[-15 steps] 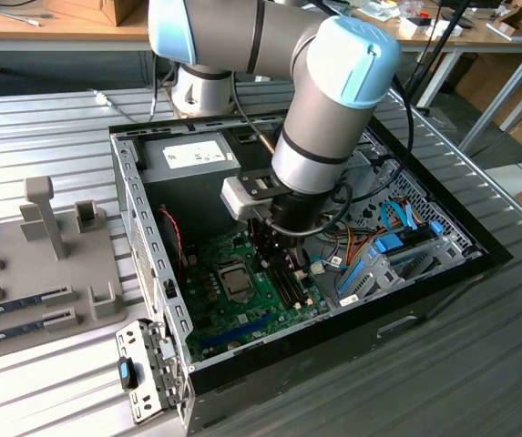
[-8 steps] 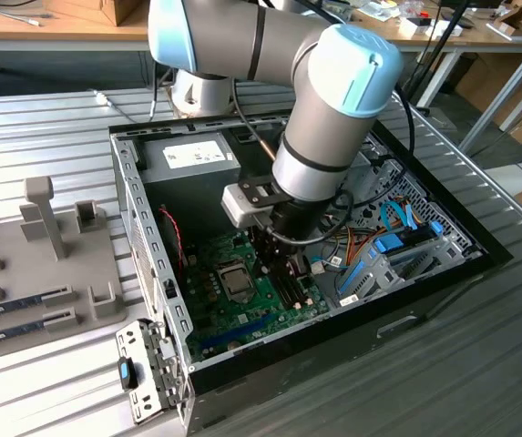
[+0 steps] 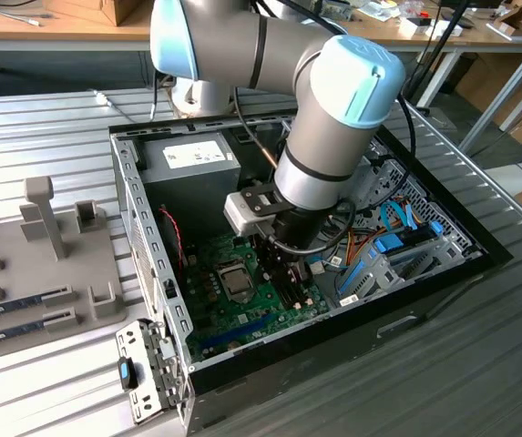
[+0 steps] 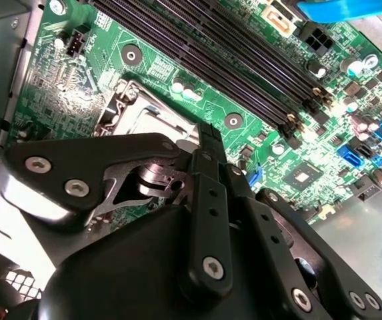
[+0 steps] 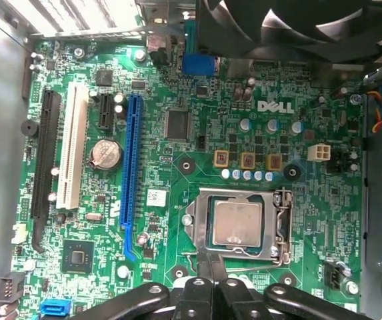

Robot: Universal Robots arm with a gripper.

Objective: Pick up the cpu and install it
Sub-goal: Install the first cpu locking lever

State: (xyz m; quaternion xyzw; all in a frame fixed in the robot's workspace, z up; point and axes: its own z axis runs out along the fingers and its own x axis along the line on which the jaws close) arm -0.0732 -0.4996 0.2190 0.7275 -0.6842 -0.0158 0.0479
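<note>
The cpu, a small square chip with a silver-grey top, lies flat in the socket of the green motherboard inside the open computer case. A metal socket frame surrounds it. The cpu sits to the exterior view's left of my gripper. My gripper hovers just beside the socket's edge, fingers together with nothing between them. In the second wrist view the fingertips cover one side of the cpu.
A grey power supply stands at the case's back. Long black memory slots run beside the socket. Blue and orange cables crowd the case's right. A fan overhangs the board. A grey fixture tray lies outside the case.
</note>
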